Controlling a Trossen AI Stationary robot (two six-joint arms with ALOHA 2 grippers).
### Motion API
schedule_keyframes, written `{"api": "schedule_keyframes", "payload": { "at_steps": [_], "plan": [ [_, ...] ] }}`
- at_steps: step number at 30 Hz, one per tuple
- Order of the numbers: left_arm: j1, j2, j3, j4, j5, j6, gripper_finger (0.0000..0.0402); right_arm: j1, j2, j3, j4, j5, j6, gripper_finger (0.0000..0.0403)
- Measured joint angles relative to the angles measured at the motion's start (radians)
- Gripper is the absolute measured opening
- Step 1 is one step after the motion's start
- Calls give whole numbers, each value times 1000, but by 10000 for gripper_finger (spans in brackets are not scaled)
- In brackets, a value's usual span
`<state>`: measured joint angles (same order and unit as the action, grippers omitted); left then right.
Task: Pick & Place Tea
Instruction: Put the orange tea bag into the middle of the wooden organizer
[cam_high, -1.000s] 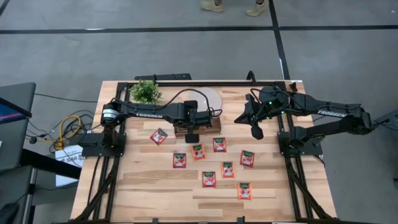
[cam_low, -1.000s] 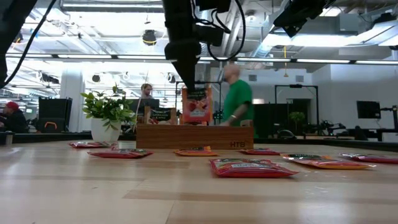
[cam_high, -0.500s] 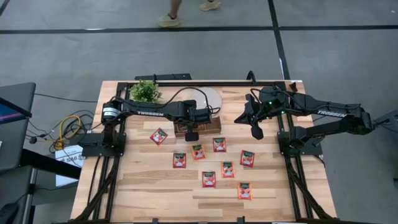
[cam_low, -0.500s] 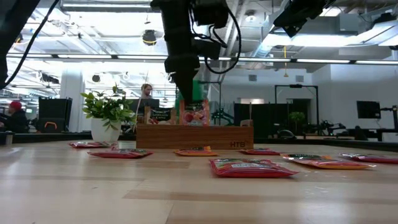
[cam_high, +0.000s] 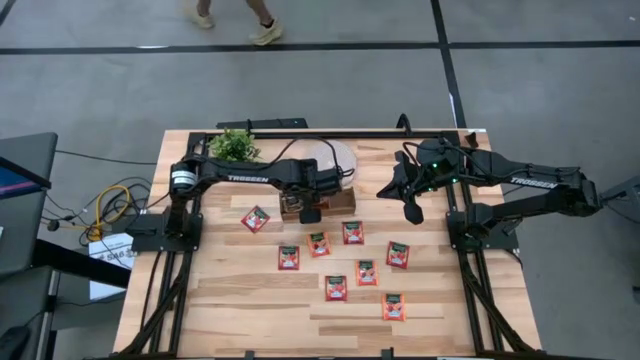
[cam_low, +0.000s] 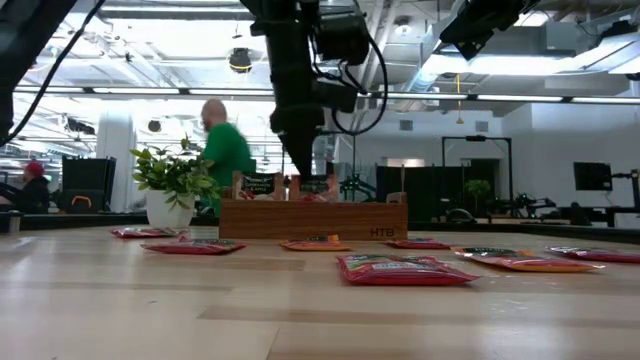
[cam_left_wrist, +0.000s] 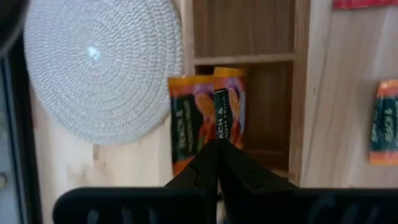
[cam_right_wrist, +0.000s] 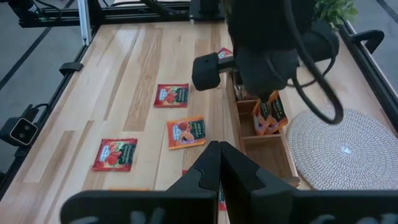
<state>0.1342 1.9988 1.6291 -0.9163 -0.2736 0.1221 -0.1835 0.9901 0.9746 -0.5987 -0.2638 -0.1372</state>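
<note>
While the left gripper (cam_high: 309, 213) hangs over the wooden tray (cam_high: 343, 204), a tea sachet (cam_left_wrist: 228, 102) stands upright on its edge in the tray's middle compartment, long side pointing straight up into the closed fingers. It sits directly under that hand, beside a second sachet (cam_left_wrist: 186, 118) already leaning there. From the wrist view the fingers look pressed together right at the sachet's top edge, so I judge they are pinching it, with letting go and lifting clear as the likely next move. Eight more sachets (cam_high: 335, 287) lie flat on the table (cam_high: 230, 300) in front of the tray, nearer this arm than the other. Off to the side, the right gripper (cam_high: 411, 211) waits shut and empty, well apart from the tray.
</note>
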Motion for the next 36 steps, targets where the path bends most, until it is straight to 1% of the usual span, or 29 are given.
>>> {"api": "schedule_keyframes", "payload": {
  "at_steps": [16,20,23,28,34,36],
  "plan": [
    [11,14,0,14,-19,-2,0,0,0,0,0,0,6,0],
    [11,14,0,14,-59,-3,0,0,0,0,-1,0,6,0],
    [11,14,0,14,-64,-3,3,0,0,0,-1,0,6,0],
    [11,14,0,14,-64,-3,21,0,0,0,-1,0,6,0],
    [11,14,0,15,-65,2,61,0,0,0,-1,0,6,0],
    [11,14,0,15,-86,18,74,0,0,0,-1,0,6,0]
  ]
}}
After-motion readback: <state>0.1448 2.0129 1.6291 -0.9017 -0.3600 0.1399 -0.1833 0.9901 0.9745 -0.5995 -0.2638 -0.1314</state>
